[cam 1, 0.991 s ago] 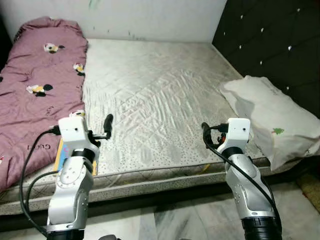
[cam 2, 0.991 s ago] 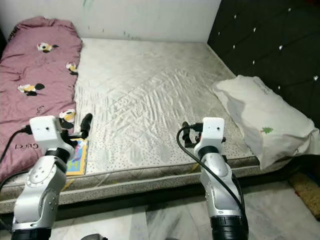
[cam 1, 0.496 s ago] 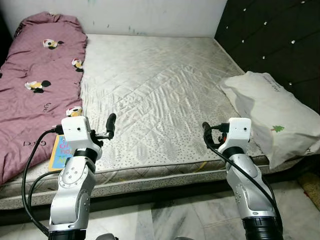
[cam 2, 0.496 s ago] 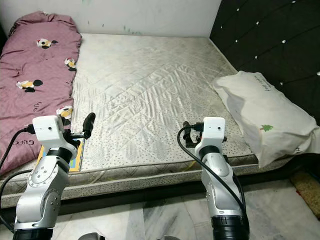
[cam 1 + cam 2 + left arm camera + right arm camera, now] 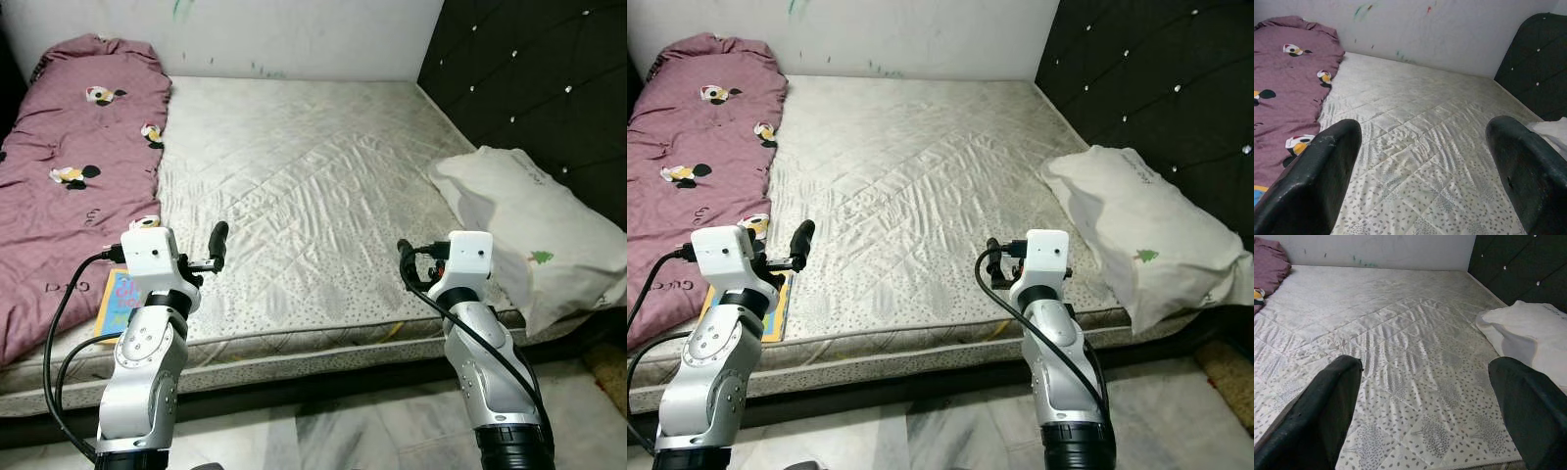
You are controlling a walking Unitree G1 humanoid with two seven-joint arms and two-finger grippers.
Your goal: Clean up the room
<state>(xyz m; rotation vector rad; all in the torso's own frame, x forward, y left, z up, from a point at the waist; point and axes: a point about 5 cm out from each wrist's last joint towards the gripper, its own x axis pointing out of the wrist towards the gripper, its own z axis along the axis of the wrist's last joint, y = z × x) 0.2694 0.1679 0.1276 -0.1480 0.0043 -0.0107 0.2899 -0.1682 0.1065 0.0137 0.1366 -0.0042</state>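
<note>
A bare quilted mattress (image 5: 304,166) lies before me. On its left side a purple blanket (image 5: 69,186) with cartoon prints is spread, and a white pillow (image 5: 534,230) hangs over the right front corner. A colourful book (image 5: 116,299) lies at the front left edge, partly on the blanket. My left gripper (image 5: 1422,127) hovers open over the front edge, just right of the book. Further right along that edge my right gripper (image 5: 1425,364) is held open, left of the pillow. Neither holds anything.
A black tufted headboard (image 5: 529,78) rises along the right side, and a white wall (image 5: 294,34) closes the far end. Pale marble floor (image 5: 343,431) runs along the bed's front. A brown mat (image 5: 1225,367) lies at the lower right.
The whole picture swayed a little, so the camera moved. Both arms keep the same raised pose, and nothing on the bed has shifted.
</note>
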